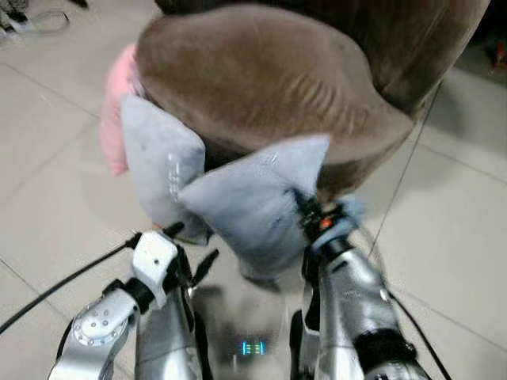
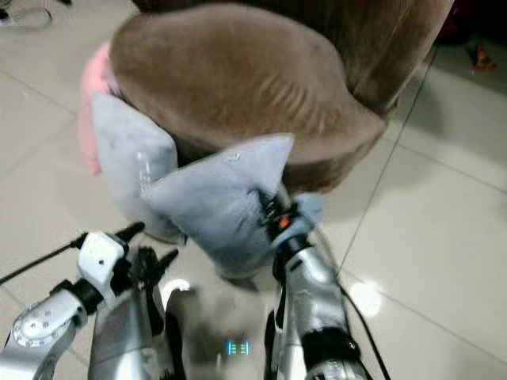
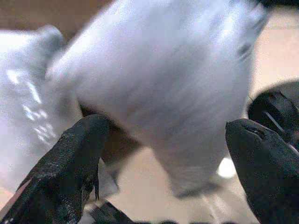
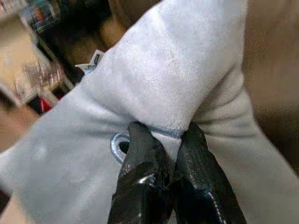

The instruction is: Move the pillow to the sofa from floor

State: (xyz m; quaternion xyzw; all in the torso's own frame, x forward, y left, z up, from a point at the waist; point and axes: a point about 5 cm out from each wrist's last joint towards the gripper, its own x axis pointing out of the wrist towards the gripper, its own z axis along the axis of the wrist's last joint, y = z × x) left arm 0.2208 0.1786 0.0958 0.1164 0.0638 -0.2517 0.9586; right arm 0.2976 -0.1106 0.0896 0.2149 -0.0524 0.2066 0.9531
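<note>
A: In the eye views, where is the pillow (image 1: 245,207) being now?

B: It is hanging in the air in front of the sofa (image 1: 269,87), off the floor (image 1: 55,150). The right gripper (image 1: 305,207) is pinching its edge. A second grey pillow (image 1: 158,166) and a pink one (image 1: 115,111) are leaning against the sofa's side.

A: And the left wrist view?

B: The left gripper (image 3: 163,154) is waiting wide to the left of the pillow, its fingers (image 3: 70,168) touching nothing.

A: The right wrist view?

B: The fingers (image 4: 145,158) are closing tight on a fold of grey cloth near the seam.

A: So how far is the task going?

B: I am judging that the lifting is done; the carrying over the seat and the releasing are remaining.
</note>
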